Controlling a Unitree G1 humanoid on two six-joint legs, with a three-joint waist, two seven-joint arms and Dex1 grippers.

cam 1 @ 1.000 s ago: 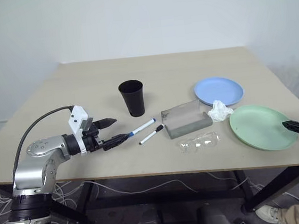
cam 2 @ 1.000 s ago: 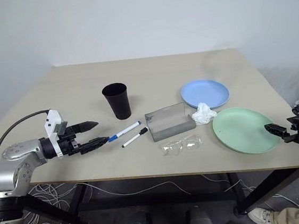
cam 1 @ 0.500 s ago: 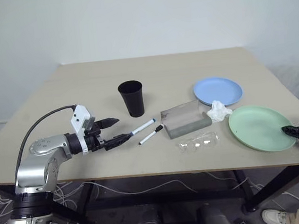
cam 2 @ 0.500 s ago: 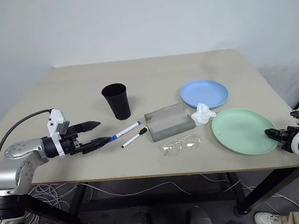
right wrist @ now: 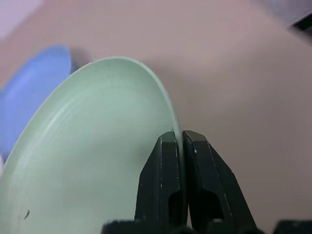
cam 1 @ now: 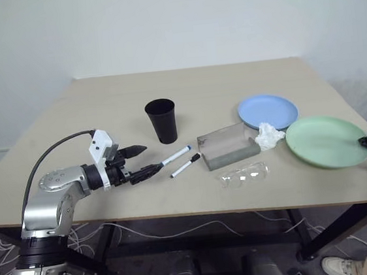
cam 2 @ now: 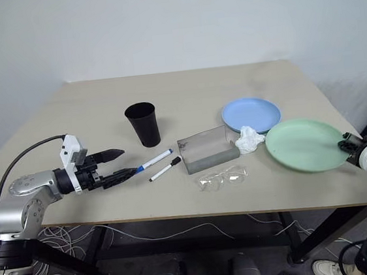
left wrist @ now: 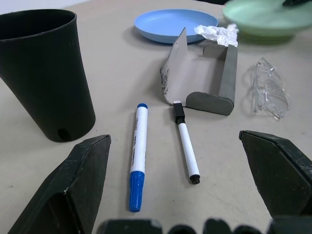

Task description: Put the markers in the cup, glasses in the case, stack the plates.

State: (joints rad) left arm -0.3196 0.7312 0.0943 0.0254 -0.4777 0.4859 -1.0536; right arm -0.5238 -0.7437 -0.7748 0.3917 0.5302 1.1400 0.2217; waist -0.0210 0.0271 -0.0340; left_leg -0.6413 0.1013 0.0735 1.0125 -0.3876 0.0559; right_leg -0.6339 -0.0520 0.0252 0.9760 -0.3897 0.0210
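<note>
Two markers lie side by side on the table, one blue-capped [cam 1: 174, 155] and one black-capped [cam 1: 185, 165]. My left gripper [cam 1: 147, 158] stands open just left of them, its fingers apart from both. The black cup [cam 1: 162, 120] stands upright behind them. The grey case [cam 1: 228, 146] lies open, with the clear glasses [cam 1: 242, 174] in front of it. The light blue plate [cam 1: 267, 111] rests at the back right. At the right edge my right gripper [right wrist: 178, 146] is shut on the rim of the mint green plate [cam 1: 325, 141], which hangs tilted above the table.
A crumpled white tissue [cam 1: 268, 135] lies between the case and the blue plate. The table's right edge [cam 1: 365, 118] runs close under the green plate. A person's shoe [cam 2: 328, 268] shows on the floor at the lower right.
My right gripper has closed on the green plate's rim and lifted it off the table, tilting it and carrying it slightly back. The left gripper has stayed put.
</note>
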